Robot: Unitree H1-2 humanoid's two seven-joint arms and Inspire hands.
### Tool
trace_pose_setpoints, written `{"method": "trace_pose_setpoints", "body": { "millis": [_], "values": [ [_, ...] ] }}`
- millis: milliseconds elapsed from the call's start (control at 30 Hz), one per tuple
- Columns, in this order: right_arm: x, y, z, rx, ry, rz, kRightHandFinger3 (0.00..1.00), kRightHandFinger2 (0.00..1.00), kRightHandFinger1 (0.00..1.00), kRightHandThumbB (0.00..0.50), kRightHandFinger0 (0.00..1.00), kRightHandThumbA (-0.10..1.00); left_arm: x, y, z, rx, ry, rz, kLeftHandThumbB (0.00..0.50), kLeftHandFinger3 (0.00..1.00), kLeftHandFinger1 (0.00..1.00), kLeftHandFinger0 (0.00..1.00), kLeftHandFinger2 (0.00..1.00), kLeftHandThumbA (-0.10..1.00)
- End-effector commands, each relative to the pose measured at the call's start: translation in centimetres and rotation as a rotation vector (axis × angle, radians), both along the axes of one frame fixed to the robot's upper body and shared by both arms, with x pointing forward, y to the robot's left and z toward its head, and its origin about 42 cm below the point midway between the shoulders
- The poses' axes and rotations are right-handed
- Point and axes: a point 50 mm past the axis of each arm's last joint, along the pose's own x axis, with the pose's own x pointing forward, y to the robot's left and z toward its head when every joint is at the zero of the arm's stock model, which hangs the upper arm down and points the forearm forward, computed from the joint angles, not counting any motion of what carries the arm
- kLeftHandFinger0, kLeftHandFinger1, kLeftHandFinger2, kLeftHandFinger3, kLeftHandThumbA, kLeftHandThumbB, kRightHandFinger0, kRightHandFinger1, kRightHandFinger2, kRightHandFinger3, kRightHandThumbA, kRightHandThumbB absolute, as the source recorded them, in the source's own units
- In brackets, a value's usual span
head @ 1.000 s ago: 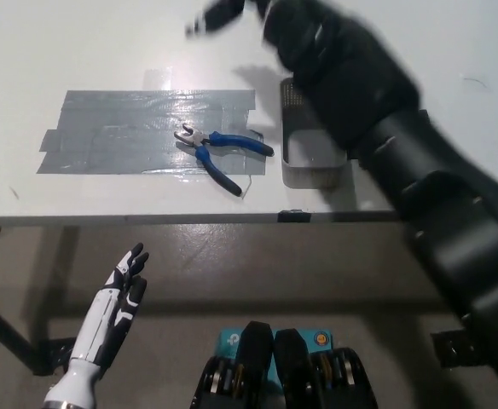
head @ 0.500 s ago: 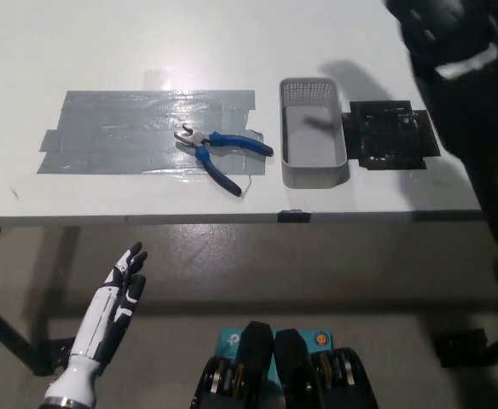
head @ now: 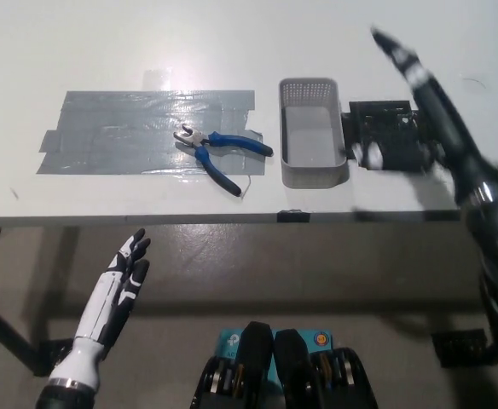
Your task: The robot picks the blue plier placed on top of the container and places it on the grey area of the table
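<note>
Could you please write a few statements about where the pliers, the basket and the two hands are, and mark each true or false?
1. The blue pliers lie on the grey tape area. True.
2. The pliers rest inside the grey basket. False: the basket holds nothing visible.
3. The black right hand holds the pliers. False: it is raised beyond the basket, well away from them.
4. The white left hand is below the table edge, fingers apart. True.
5. A black square object sits right of the basket. True.

White table (head: 78,43), glare on top, grey-brown floor (head: 232,273) below
</note>
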Motion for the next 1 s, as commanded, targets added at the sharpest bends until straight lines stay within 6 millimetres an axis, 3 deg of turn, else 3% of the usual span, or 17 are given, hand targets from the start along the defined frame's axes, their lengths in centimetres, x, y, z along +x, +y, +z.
{"method": "trace_pose_setpoints", "body": {
  "millis": [0,133,200,233,333,367,500,567,733,967],
  "values": [
    [-12.3,-2.2,6.7,0.386,-0.324,0.194,1.0,1.0,1.0,0.324,1.0,1.0,1.7,0.3,2.7,-0.082,-0.108,0.034,0.174,1.0,1.0,1.0,1.0,1.0],
    [-11.6,-1.4,2.0,0.452,-0.265,0.113,1.0,1.0,1.0,0.294,1.0,1.0,1.3,0.3,2.5,-0.084,-0.102,0.03,0.169,1.0,1.0,1.0,1.0,1.0],
    [-11.4,-1.0,0.0,0.463,-0.216,0.101,1.0,1.0,1.0,0.242,1.0,1.0,1.2,0.3,2.4,-0.084,-0.101,0.031,0.167,1.0,1.0,1.0,1.0,1.0],
    [-11.0,-0.7,-2.6,0.495,-0.16,0.086,1.0,1.0,1.0,0.168,1.0,1.0,1.2,0.4,2.3,-0.082,-0.101,0.035,0.168,1.0,1.0,1.0,1.0,1.0],
    [-10.7,-0.1,-7.8,0.525,-0.02,-0.013,1.0,1.0,1.0,0.173,1.0,1.0,0.5,0.8,1.8,-0.079,-0.089,0.037,0.168,1.0,1.0,1.0,1.0,1.0],
    [-10.7,-0.1,-9.7,0.555,0.039,-0.027,1.0,1.0,1.0,0.144,1.0,1.0,0.2,0.8,1.6,-0.079,-0.081,0.036,0.171,1.0,1.0,1.0,1.0,1.0],
    [-11.3,-0.2,-14.1,0.666,0.19,-0.03,1.0,1.0,1.0,0.13,1.0,1.0,-0.9,0.7,0.9,-0.074,-0.064,0.031,0.18,1.0,1.0,1.0,1.0,1.0],
    [-11.5,-0.1,-15.1,0.673,0.219,-0.024,1.0,1.0,1.0,0.123,1.0,1.0,-1.5,0.8,0.7,-0.072,-0.056,0.031,0.18,1.0,1.0,1.0,1.0,1.0],
    [-11.4,0.7,-16.5,0.654,0.223,0.0,1.0,1.0,1.0,0.044,1.0,1.0,-2.4,1.5,0.3,-0.087,-0.043,0.045,0.167,1.0,1.0,1.0,1.0,1.0],
    [-11.2,0.6,-16.3,0.636,0.223,0.007,1.0,1.0,1.0,0.048,1.0,1.0,-2.5,1.4,0.2,-0.082,-0.04,0.053,0.194,1.0,1.0,1.0,1.0,1.0]
  ]
}}
